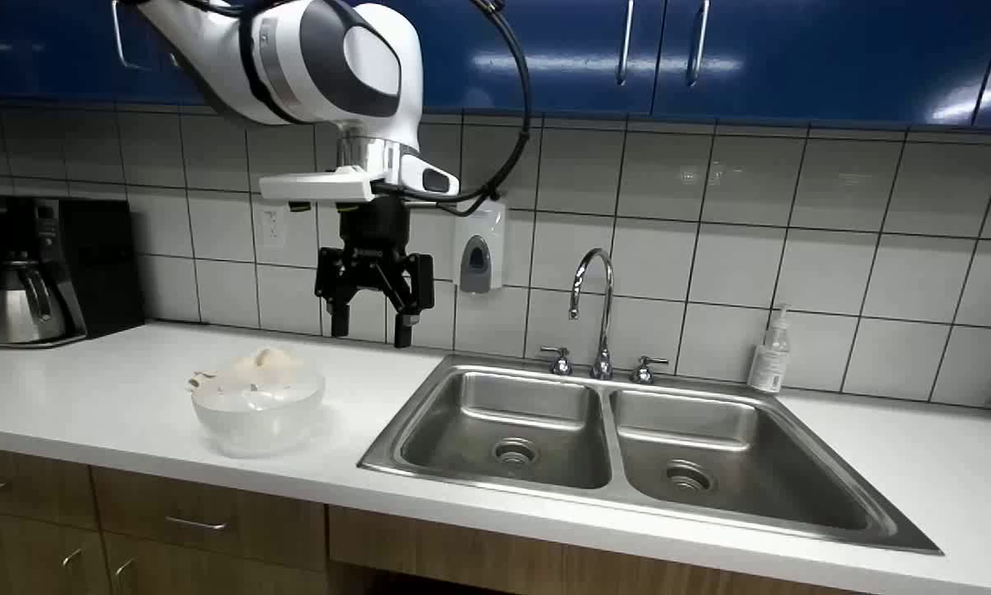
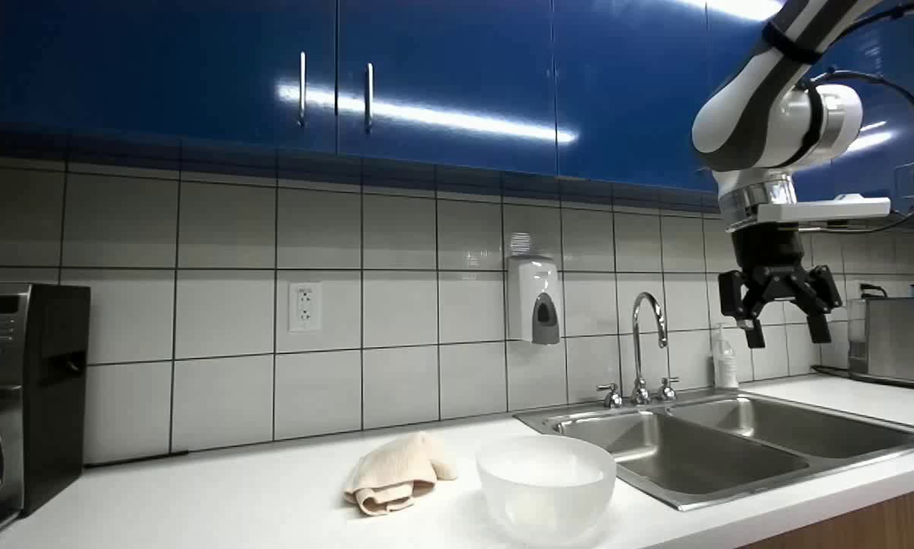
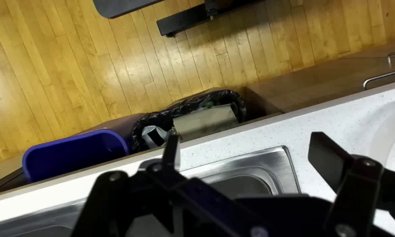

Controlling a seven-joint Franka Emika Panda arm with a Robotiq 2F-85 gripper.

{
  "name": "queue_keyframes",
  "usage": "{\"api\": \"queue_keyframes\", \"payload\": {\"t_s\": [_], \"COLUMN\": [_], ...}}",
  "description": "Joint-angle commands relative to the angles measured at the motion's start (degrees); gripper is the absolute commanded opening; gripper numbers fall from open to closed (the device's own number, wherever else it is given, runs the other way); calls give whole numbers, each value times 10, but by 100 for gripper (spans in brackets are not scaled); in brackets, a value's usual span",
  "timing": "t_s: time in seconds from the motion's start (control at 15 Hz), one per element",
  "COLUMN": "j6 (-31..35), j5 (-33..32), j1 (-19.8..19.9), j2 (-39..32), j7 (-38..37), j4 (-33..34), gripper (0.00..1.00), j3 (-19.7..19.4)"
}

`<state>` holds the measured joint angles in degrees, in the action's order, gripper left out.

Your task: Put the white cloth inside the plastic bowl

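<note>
The cloth (image 2: 396, 469) looks cream-coloured and lies crumpled on the counter beside the bowl. In an exterior view the cloth (image 1: 270, 364) shows behind and above the bowl's rim, partly hidden by it. The frosted plastic bowl (image 2: 544, 492) stands upright on the counter, left of the sink, and looks empty. It shows in both exterior views (image 1: 255, 421). My gripper (image 1: 371, 328) is open and empty, high above the counter near the sink; it also shows in an exterior view (image 2: 787, 333). In the wrist view its fingers (image 3: 245, 148) stand wide apart with nothing between them.
A double steel sink (image 1: 495, 494) with a tall faucet (image 1: 602, 322) is right of the bowl. A soap dispenser (image 1: 480, 248) hangs on the wall. A soap bottle (image 1: 769, 357) stands behind the sink. A coffee maker (image 1: 90, 264) stands at the left. Blue cabinets (image 2: 441, 76) hang above.
</note>
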<state>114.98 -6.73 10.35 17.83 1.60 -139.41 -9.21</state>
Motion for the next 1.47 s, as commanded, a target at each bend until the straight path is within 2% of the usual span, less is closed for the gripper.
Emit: {"api": "queue_keyframes", "payload": {"t_s": [0.0, 0.8, 1.4], "j6": [-1, 10, 61], "j5": [0, 3, -13], "j1": [-1, -2, -27], "j2": [0, 2, 12], "j7": [0, -20, -150], "j4": [1, -7, -4], "gripper": [100, 100, 100], "j3": [-1, 5, 71]}}
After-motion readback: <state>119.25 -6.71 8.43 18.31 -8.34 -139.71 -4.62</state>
